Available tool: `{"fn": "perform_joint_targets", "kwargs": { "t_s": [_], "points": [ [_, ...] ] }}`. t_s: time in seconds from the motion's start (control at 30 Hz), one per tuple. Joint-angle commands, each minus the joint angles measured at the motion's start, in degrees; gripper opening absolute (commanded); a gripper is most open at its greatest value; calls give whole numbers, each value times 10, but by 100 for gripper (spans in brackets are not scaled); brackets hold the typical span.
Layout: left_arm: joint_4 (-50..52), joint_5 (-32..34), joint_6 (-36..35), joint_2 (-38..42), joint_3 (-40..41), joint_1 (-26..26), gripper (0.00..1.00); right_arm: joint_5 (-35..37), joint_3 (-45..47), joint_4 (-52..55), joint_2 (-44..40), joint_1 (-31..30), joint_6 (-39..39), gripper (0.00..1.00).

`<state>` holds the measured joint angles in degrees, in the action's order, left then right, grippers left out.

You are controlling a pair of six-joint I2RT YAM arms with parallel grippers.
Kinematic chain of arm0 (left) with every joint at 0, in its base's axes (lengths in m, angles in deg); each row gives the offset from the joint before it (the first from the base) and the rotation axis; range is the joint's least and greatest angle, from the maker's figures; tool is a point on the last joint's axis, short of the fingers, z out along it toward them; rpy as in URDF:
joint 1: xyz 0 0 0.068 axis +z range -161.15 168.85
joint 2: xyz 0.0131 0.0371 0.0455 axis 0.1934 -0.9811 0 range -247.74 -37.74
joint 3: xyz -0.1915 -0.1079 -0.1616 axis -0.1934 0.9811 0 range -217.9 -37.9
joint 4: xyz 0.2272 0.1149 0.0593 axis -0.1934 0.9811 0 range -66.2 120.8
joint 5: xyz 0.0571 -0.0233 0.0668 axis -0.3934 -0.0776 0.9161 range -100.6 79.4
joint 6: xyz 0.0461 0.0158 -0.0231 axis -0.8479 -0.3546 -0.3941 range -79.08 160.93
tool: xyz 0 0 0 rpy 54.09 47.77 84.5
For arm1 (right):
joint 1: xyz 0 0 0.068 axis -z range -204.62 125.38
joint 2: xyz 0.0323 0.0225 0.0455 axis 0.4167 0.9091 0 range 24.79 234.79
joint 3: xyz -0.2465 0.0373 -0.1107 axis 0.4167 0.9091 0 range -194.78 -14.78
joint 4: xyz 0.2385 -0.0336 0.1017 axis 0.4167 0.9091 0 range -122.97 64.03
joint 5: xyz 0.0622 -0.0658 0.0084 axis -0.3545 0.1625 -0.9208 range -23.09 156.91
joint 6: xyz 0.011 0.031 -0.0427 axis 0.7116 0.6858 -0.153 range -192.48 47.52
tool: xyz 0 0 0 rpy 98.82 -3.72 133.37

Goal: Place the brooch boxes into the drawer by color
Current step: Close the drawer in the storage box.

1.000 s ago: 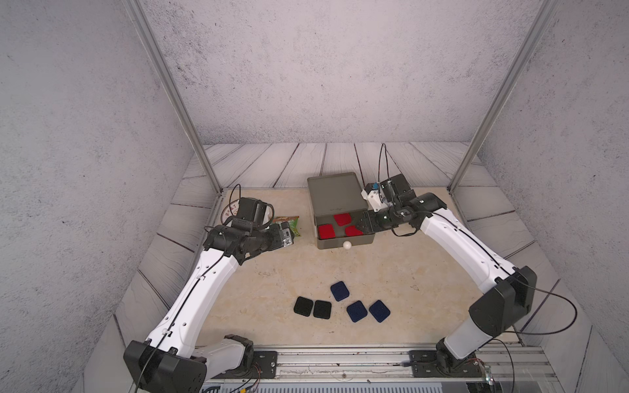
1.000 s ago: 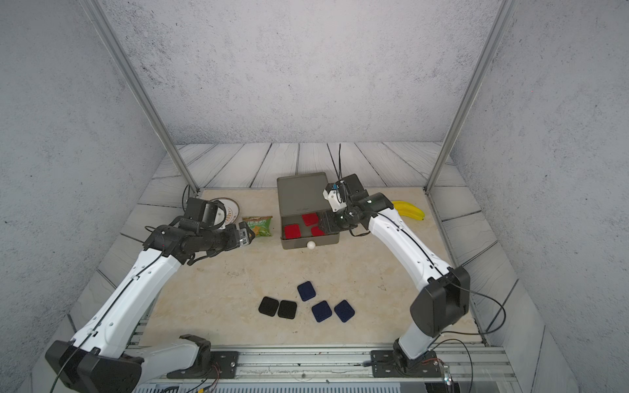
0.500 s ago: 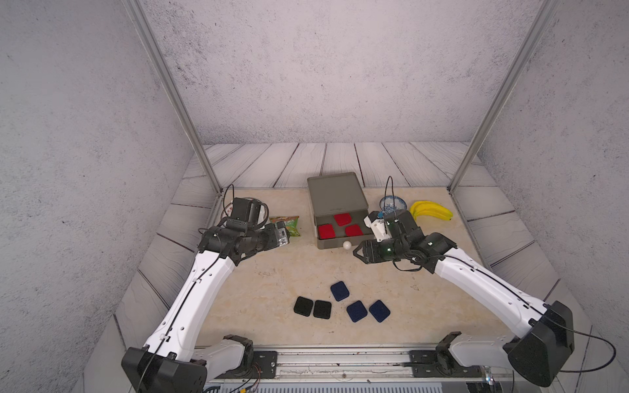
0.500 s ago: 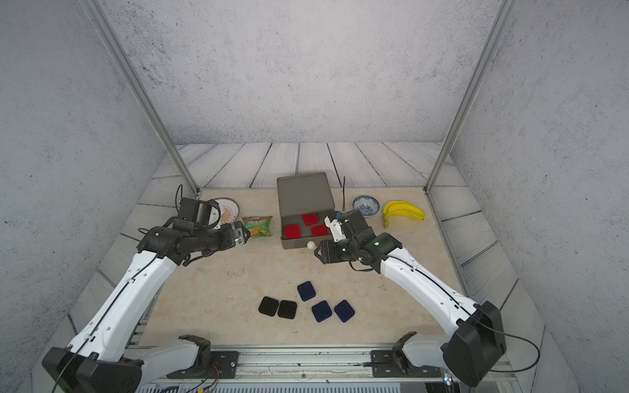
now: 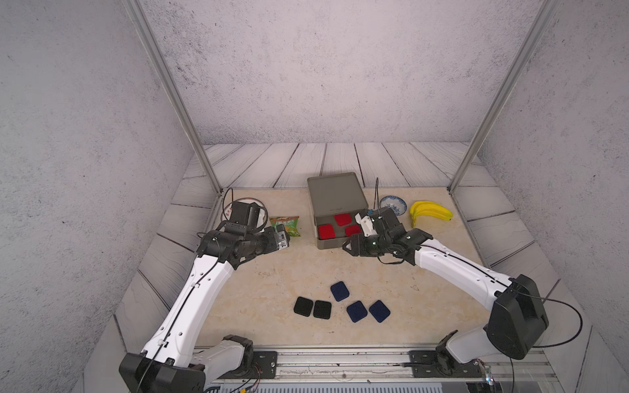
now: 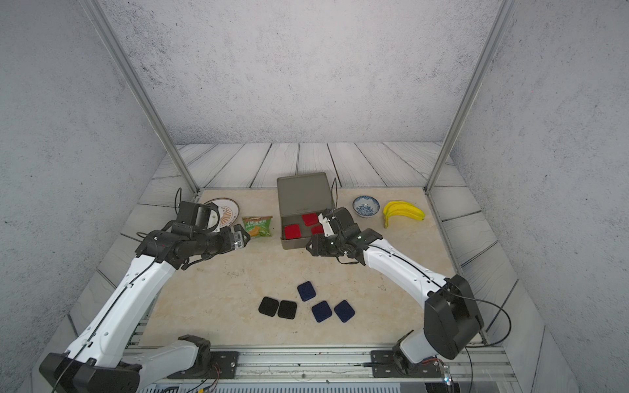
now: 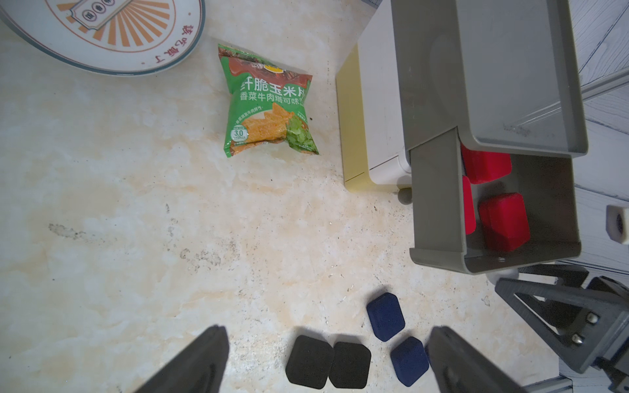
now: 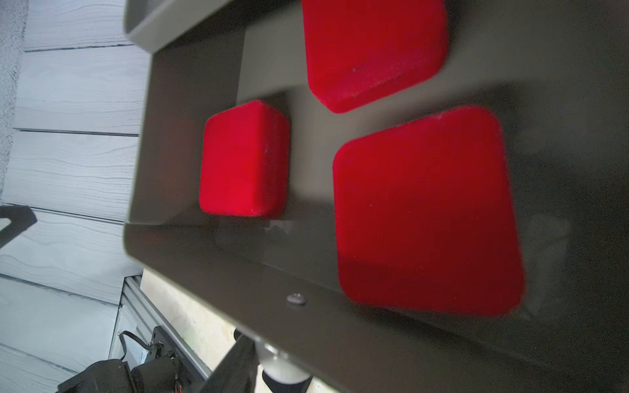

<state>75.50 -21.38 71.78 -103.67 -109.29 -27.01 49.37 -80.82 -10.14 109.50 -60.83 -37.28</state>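
Note:
The drawer chest (image 5: pixel 335 194) stands at the back middle. Its grey top drawer (image 7: pixel 435 204) is pulled out, with three red brooch boxes (image 5: pixel 326 231) (image 8: pixel 425 211) inside; below it show the white (image 7: pixel 381 119) and yellow (image 7: pixel 350 136) drawers. My right gripper (image 5: pixel 347 245) (image 8: pixel 272 372) is at the open drawer's front, fingers still about half open around its round knob (image 8: pixel 284 369). Two black boxes (image 5: pixel 303 306) (image 6: pixel 287 309) and three navy boxes (image 5: pixel 339 291) (image 6: pixel 321 311) lie near the front. My left gripper (image 5: pixel 285 238) (image 7: pixel 328 328) hovers open and empty, left of the chest.
A green snack packet (image 5: pixel 286 226) lies between the left gripper and the chest. A round plate (image 6: pixel 223 212) sits at the back left. A blue patterned bowl (image 5: pixel 393 205) and a bunch of bananas (image 5: pixel 430 211) are right of the chest.
My right arm came away from over the open drawer, swung down to its front, and its jaws stayed about half open at the knob. The left arm drew back slightly.

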Motion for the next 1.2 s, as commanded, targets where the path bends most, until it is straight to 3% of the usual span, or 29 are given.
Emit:
{"fn": "perform_joint_targets", "kwargs": {
  "t_s": [0.0,0.1,0.37,0.7,1.17],
  "points": [
    [5,-2,-4,7,8,4,98,16,-13,-21,1,-1,11,42],
    [5,-5,-4,7,9,4,98,27,-14,-29,2,-1,14,27],
    [14,1,-10,11,9,4,98,45,-38,-19,18,-1,6,14],
    [28,3,-14,18,2,4,98,66,-96,-18,45,3,-30,13],
    [36,14,-18,11,3,5,98,62,-218,8,167,18,-90,14]
  ]
}}
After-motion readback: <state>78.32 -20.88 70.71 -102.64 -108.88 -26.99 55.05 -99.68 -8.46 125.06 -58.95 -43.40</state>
